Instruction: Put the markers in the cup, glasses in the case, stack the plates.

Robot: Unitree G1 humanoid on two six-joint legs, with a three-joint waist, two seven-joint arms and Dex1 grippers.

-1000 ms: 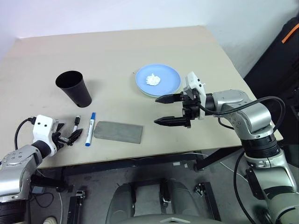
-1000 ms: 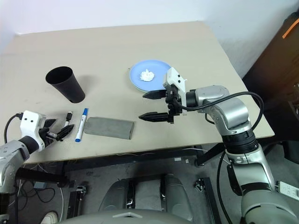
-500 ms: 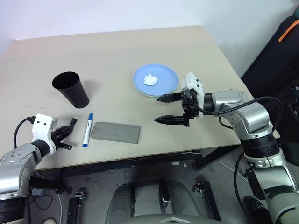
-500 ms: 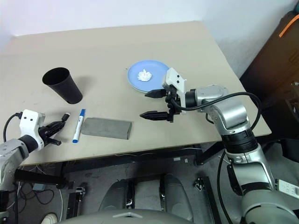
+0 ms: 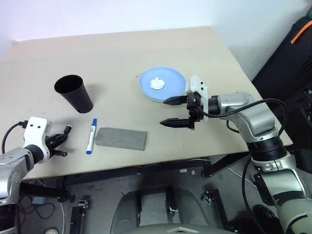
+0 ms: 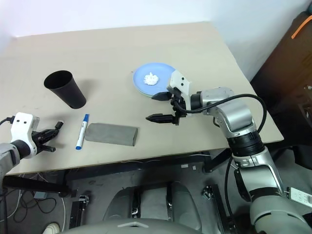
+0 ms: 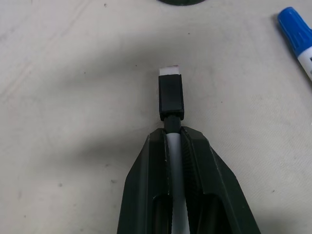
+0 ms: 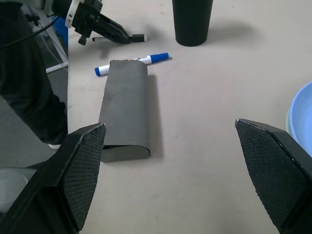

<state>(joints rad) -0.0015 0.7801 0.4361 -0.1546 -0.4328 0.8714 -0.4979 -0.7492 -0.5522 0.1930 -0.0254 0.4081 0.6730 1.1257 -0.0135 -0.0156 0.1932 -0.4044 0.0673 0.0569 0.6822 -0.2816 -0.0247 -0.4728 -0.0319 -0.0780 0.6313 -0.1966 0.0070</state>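
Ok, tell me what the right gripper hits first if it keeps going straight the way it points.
Probably the flat grey rectangular case: the open right gripper points across the table at it, with bare tabletop between. Height is unclear; it might pass just above.

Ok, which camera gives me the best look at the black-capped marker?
The left wrist view: the black-capped marker sits close up, its white barrel clamped in the left hand, cap sticking out. The eye views show it tiny at the table's near left edge. The right wrist view shows it small, far off, beyond the blue-capped marker.
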